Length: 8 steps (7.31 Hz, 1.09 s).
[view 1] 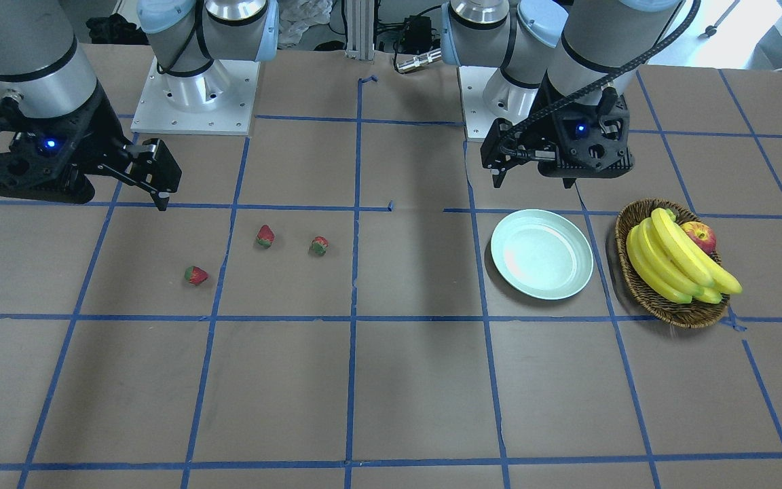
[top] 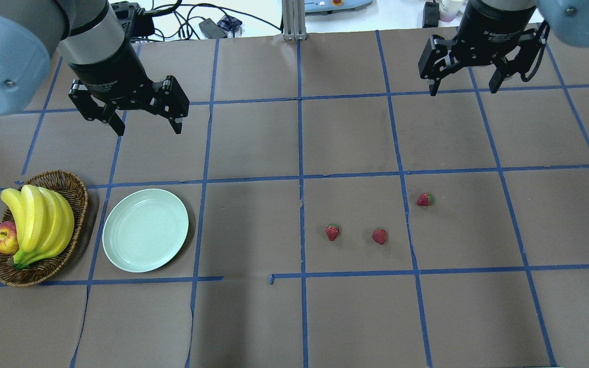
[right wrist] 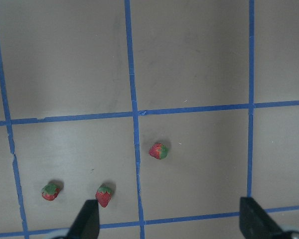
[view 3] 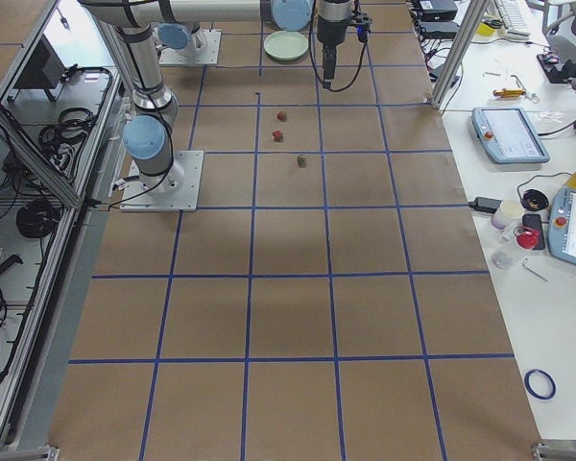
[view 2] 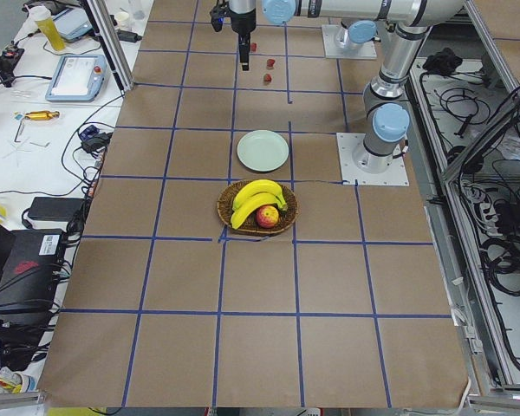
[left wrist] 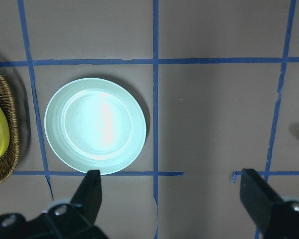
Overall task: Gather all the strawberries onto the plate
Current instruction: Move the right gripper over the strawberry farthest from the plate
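Note:
Three small red strawberries (top: pixel 332 232) (top: pixel 379 236) (top: pixel 424 200) lie apart on the brown table, right of centre. They also show in the right wrist view (right wrist: pixel 50 191) (right wrist: pixel 103 195) (right wrist: pixel 158 151). The pale mint-green plate (top: pixel 145 230) lies empty on the left, and also shows in the left wrist view (left wrist: pixel 94 125). My left gripper (top: pixel 149 130) is open and empty, held high behind the plate. My right gripper (top: pixel 463 91) is open and empty, held high behind the strawberries.
A brown wicker basket (top: pixel 77 189) holding bananas (top: pixel 39 220) and a red-yellow apple (top: pixel 3 237) stands just left of the plate. Blue tape lines grid the table. Cables and gear lie beyond the far edge.

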Motion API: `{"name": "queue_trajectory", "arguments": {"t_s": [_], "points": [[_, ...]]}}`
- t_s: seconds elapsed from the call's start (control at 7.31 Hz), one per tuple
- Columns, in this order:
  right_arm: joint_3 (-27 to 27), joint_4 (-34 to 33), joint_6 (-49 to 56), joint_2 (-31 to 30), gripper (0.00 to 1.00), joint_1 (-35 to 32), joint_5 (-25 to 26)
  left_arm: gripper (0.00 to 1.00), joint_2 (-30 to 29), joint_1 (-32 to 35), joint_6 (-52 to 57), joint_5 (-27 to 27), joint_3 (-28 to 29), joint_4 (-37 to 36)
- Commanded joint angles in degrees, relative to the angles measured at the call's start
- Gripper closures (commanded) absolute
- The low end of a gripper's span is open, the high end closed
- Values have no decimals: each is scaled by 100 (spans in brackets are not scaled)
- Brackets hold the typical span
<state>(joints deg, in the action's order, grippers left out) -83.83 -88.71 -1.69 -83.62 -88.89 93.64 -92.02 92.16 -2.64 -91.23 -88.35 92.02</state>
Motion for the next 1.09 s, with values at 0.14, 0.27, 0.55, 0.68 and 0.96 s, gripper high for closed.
{"name": "queue_trajectory", "arguments": {"t_s": [0.14,0.27,0.55,0.68,0.96], "points": [[-842,-793,54,548,0,4,-3,0,-9,3,1,0,-24,0],[-1307,-1397,55,766,0,4,-3,0,-9,3,1,0,-33,-9],[-2327,-2750,81,961,1,12,49,0,-18,3,1,0,-33,0],[-2766,-3427,81,997,4,12,49,0,-18,3,1,0,-33,0],[-3366,-3958,640,1050,2,47,67,0,-26,3,1,0,-33,-9]]}}
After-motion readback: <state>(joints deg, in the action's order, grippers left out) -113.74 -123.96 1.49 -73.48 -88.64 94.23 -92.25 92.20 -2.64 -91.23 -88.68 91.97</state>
